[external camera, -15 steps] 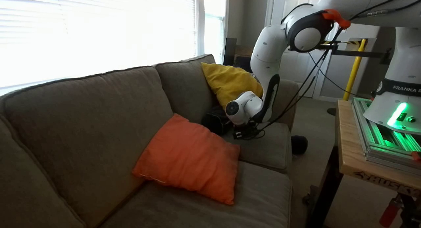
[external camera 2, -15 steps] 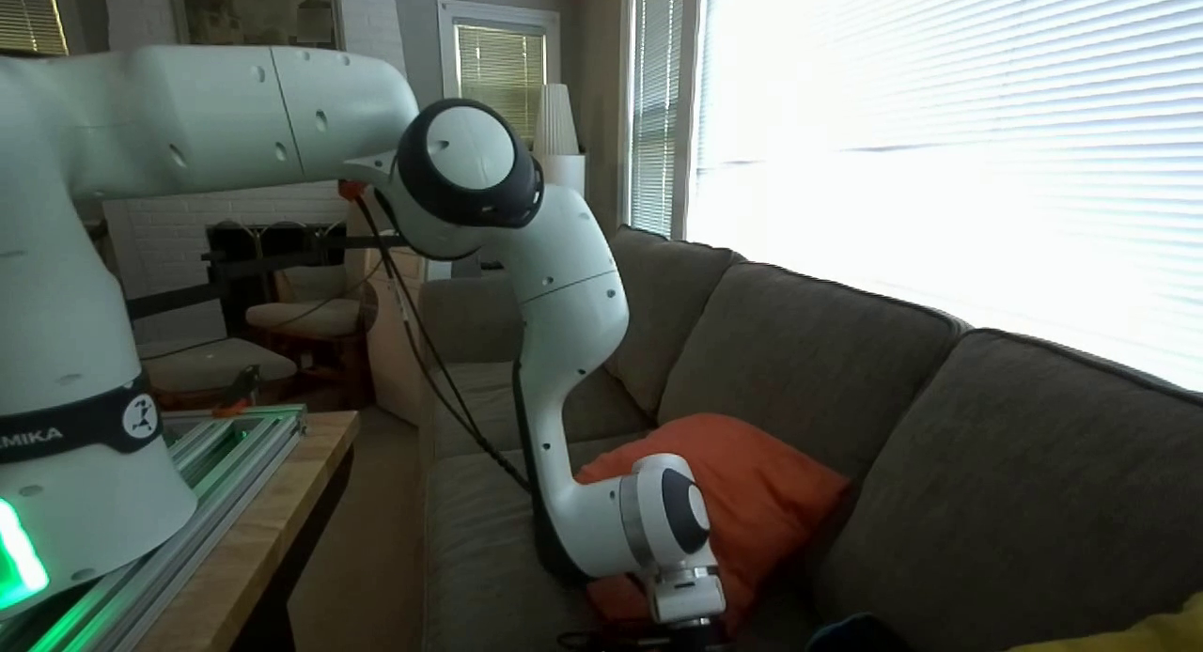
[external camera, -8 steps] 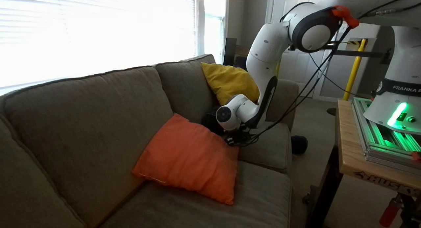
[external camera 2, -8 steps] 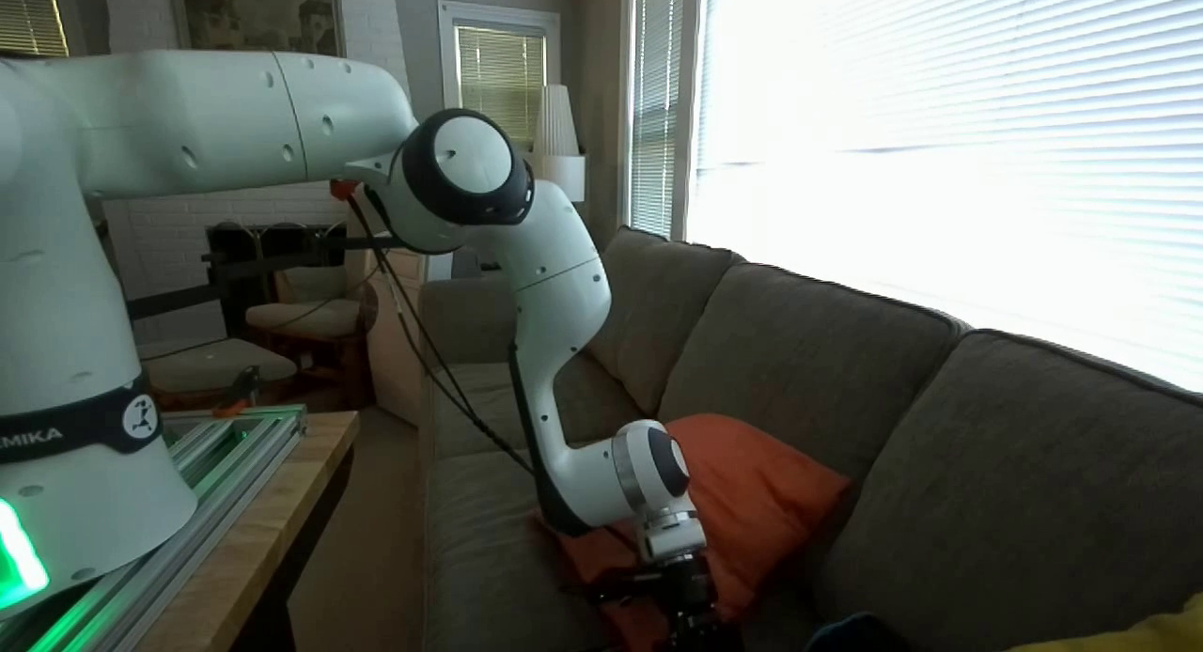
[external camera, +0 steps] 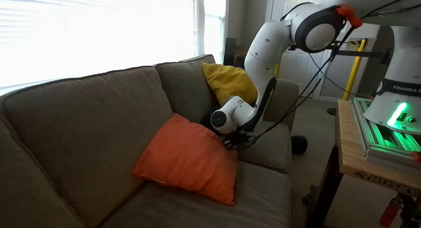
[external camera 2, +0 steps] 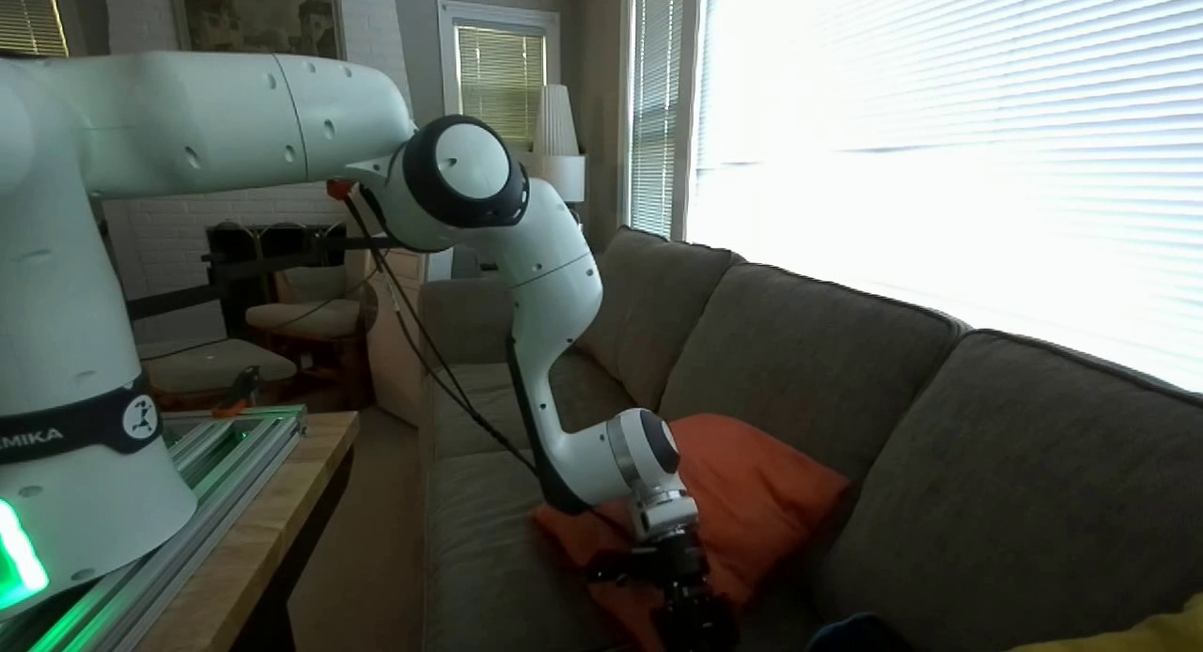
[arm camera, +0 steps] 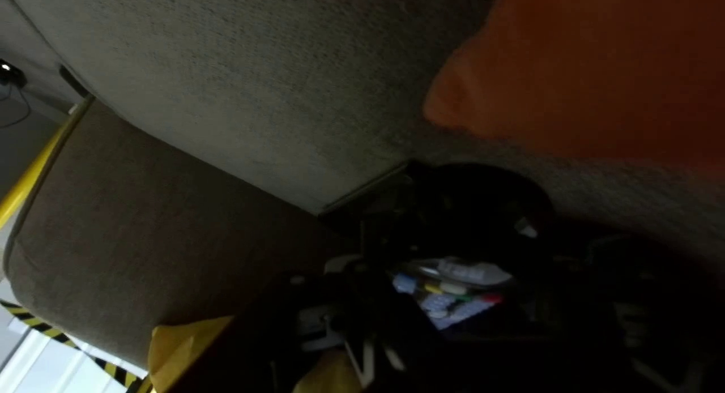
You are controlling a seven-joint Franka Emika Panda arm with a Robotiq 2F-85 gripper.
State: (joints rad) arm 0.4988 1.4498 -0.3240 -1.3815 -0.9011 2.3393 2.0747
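Observation:
My gripper (external camera: 233,141) points down over the sofa, beside the right edge of the orange pillow (external camera: 187,155). It also shows dark at the bottom of an exterior view (external camera 2: 694,605). In the wrist view the gripper (arm camera: 487,263) is very dark, with its fingers apart. Between and beyond the fingers is a black round-sided bag or bin (arm camera: 481,183). In it lie a whitish packet (arm camera: 473,272), a blue-and-white item (arm camera: 453,314) and small yellow, green and red pieces. The black bag (external camera: 207,121) is partly hidden behind the wrist. I most likely hold something.
The yellow pillow (external camera: 227,80) leans at the sofa's far end, behind the arm. The sofa backrest (external camera: 92,123) runs below the bright window. A wooden table (external camera: 348,149) carries the robot base. Cables (external camera: 289,106) hang from the arm. A dark round object (external camera: 299,145) is on the floor.
The arm has moved toward the orange pillow. The gripper has shifted left and slightly lower in an exterior view, and has risen into view in an exterior view. The pillows look nearly unchanged.

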